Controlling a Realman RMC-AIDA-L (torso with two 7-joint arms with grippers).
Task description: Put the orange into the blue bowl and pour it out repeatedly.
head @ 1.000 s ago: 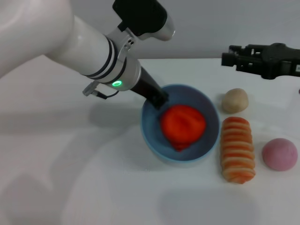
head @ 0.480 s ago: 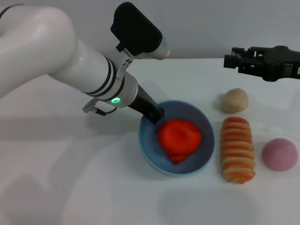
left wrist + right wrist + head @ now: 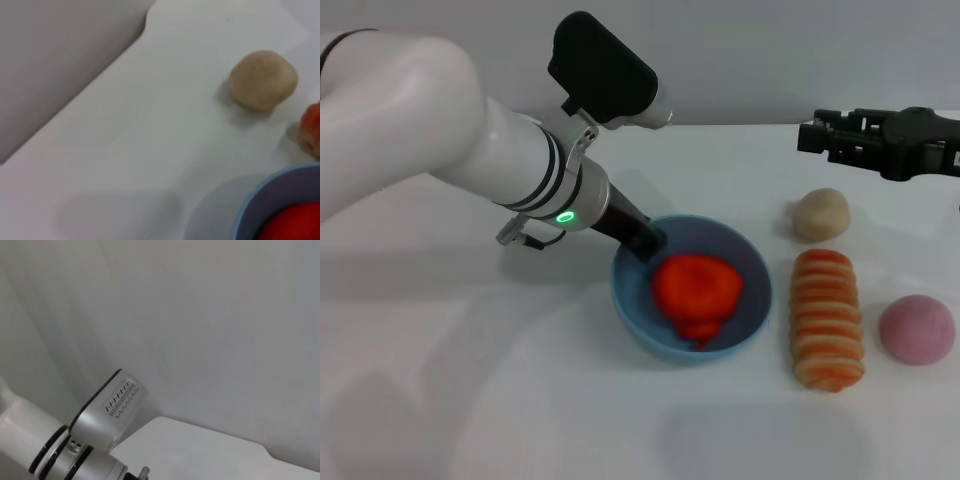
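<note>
A plain grey wall backs a white counter (image 3: 520,400). The blue bowl (image 3: 745,325) sits near the middle of it, with the orange (image 3: 697,287) lying inside. The left arm reaches in from the left, sloping down so that its wrist points at the bowl; the left claw (image 3: 642,240) is at the bowl's far-left rim, touching it, though I cannot tell whether it is clamped on that rim. The right claw (image 3: 808,135) hangs level above the far right of the counter, idle, its fingers unreadable. Right of the bowl lie a striped bread loaf (image 3: 827,318), a beige bun (image 3: 820,214) and a pink ball (image 3: 917,329).
</note>
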